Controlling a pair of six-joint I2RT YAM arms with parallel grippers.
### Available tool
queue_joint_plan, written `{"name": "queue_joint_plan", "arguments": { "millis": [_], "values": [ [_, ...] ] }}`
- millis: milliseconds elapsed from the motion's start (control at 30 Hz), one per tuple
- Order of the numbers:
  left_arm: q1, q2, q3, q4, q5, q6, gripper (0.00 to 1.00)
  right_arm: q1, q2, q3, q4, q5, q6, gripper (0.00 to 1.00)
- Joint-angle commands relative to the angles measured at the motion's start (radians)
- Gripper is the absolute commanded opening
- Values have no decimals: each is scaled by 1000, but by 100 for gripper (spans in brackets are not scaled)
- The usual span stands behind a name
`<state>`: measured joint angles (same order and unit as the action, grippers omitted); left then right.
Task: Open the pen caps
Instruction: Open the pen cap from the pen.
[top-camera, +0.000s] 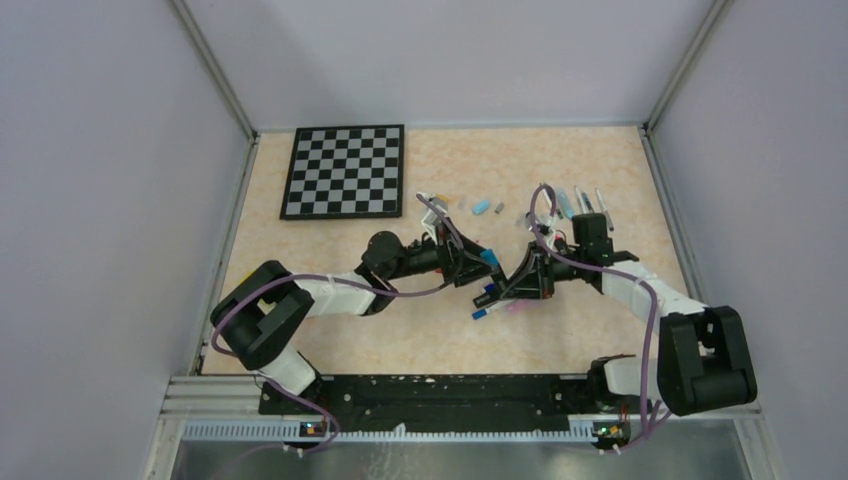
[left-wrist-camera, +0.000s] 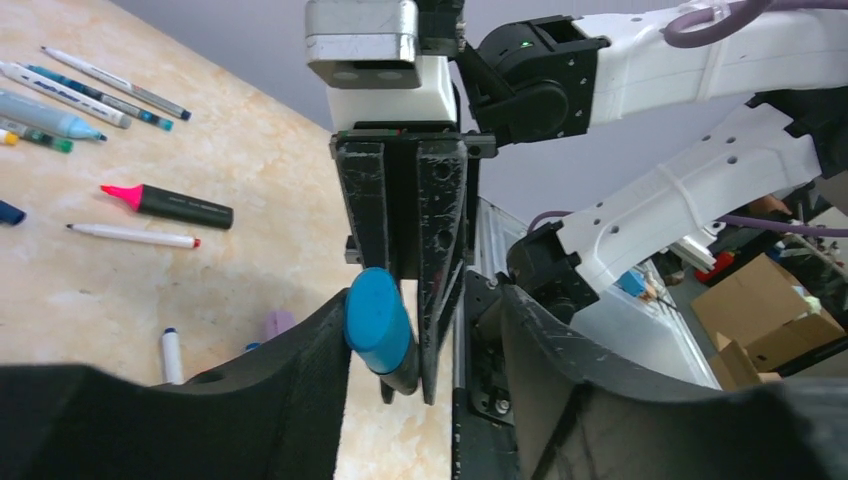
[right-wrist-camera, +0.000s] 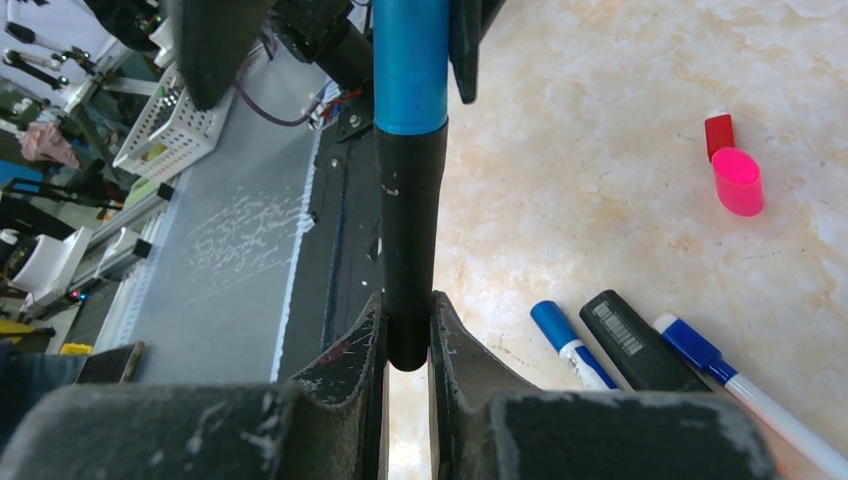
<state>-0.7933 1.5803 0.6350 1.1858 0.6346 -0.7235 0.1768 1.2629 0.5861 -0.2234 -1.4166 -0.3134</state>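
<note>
– Pincers first: the right pincer (right-wrist-camera: 408, 340) is clamped tight on the barrel of a black marker (right-wrist-camera: 410, 230), near its far end, and holds it up off the table (right-wrist-camera: 600, 130).
– And the left pincer (left-wrist-camera: 425, 335)?
– Its jaws stand apart around the marker's blue cap (left-wrist-camera: 376, 322). One finger (left-wrist-camera: 290, 380) touches the cap's side; the other is clear of it, with a gap between.
– So the cap is on?
– Yes, seated on the marker, in the air between the two arms, over the middle of the table.
– Which step is this, would you say?
– The grip on the cap, I judge: one arm anchors the body and the other is placed to take the cap. Some pens look done: a pink cap (right-wrist-camera: 738, 180) and a red cap (right-wrist-camera: 719, 132) lie loose on the table, and a pink highlighter (left-wrist-camera: 170, 205) shows its bare tip.
– What does the next move call for?
– The left jaws must come together squarely on the blue part only, not on the black barrel. Then they pull straight along the marker's axis, away from the right pincer. A sideways tug could twist the marker in the right grip or let the smooth cap slip out.
</note>
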Motion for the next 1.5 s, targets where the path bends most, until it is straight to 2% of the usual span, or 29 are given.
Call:
{"name": "queue_joint_plan", "arguments": {
  "millis": [0,67,200,233,267,367,433,533,633,733,767,833,867,967,1067,1267,1467],
  "values": [
    [-1,32,29,107,1,-40,51,18,12,50,6,-26,-35,0],
    [-1,42,31,115,8,-51,38,22,16,50,3,-25,-36,0],
    [0,59,44,121,31,-64,3,25,18,52,1,-20,-42,0],
    [0,63,47,121,35,-65,0,25,17,53,1,-19,-40,0],
    [-1,65,49,122,37,-68,0,24,18,53,16,-19,-15,1],
    [-2,73,48,120,46,-74,0,23,32,34,228,-74,211,23],
    [-10,84,47,121,51,-78,0,23,33,35,268,-79,258,34],
    [-29,104,49,121,51,-83,0,24,28,46,263,-77,268,40],
    [-43,123,51,137,38,-84,0,22,22,49,268,-65,279,41],
    [-53,131,53,152,20,-81,0,21,17,45,268,-44,281,37],
    [-52,132,54,152,16,-80,0,21,17,43,268,-43,282,31],
    [-52,130,56,155,6,-72,0,22,15,35,268,-46,277,5],
    [-52,126,57,160,-3,-61,0,25,14,32,266,-45,274,0],
    [-19,93,60,177,-42,-27,0,32,18,30,256,-59,266,0],
    [79,23,85,186,-80,-7,0,35,35,40,236,-95,257,0],
    [234,-88,231,80,-218,97,0,52,49,35,238,-101,258,0],
    [294,-130,282,110,-313,84,0,74,62,35,231,-93,252,0]
  ]
}}
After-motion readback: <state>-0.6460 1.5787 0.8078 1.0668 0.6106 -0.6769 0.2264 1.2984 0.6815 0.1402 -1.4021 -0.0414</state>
